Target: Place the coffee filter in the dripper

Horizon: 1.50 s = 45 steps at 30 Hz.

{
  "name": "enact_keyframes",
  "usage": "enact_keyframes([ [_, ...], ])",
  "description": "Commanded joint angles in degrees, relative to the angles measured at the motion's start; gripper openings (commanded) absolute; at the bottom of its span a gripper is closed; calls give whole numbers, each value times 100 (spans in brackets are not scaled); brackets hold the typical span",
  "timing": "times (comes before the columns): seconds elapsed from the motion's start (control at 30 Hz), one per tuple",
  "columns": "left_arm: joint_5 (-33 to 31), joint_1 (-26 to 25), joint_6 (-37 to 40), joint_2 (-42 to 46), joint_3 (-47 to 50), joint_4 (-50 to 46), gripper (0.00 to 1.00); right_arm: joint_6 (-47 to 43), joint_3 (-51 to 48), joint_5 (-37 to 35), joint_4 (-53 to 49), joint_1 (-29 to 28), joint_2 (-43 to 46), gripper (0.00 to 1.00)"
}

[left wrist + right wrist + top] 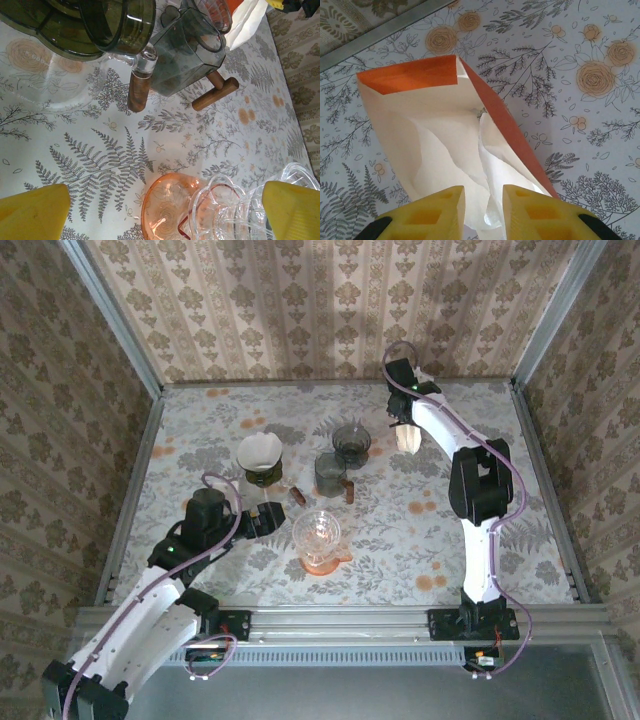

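Right wrist, right fingers (435,212) near far rail (370,37), seemingly closing on coffee filter (492,170), left fingers (32,212) spread wide, empty

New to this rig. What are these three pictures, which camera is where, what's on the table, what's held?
Two robot arms bolted at the table's near edge, each with a two-finger gripper. The wide picture looks down from above and behind; the other two come from wrist cameras, so the yellow fingers are each arm's own. On the flowered table: a clear glass dripper on an orange base, a smoky glass dripper, a smoky glass jug, a dark dripper with white paper in it. The left gripper is open, empty, beside the clear dripper. The right gripper, reaching far, is closing on a coffee filter at the mouth of an orange-and-white filter pack.
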<state>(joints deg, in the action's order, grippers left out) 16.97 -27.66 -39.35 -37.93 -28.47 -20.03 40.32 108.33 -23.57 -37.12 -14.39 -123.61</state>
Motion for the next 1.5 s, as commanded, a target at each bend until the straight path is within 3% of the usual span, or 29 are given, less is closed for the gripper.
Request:
enact_keyframes([
  [0.0,122,42,68,5,78,126,100,47,171,-223,-205,45,-126,27],
  [0.17,131,58,60,5,87,126,100,55,171,-244,-226,64,-157,25],
  [0.4,131,77,59,5,94,134,100,-106,110,-236,-96,39,-5,0],
  [0.77,157,85,8,5,96,155,100,-279,-1293,-348,595,-175,1230,0],
  [1.1,184,85,-55,108,79,76,100,-250,-3188,-414,1012,-334,3105,0],
  [1.33,157,85,-34,285,-16,-50,100,-769,-4144,122,759,-867,4936,0],
  [1.47,153,85,33,369,-105,-178,100,-1261,-4080,952,181,-1398,5649,0],
])
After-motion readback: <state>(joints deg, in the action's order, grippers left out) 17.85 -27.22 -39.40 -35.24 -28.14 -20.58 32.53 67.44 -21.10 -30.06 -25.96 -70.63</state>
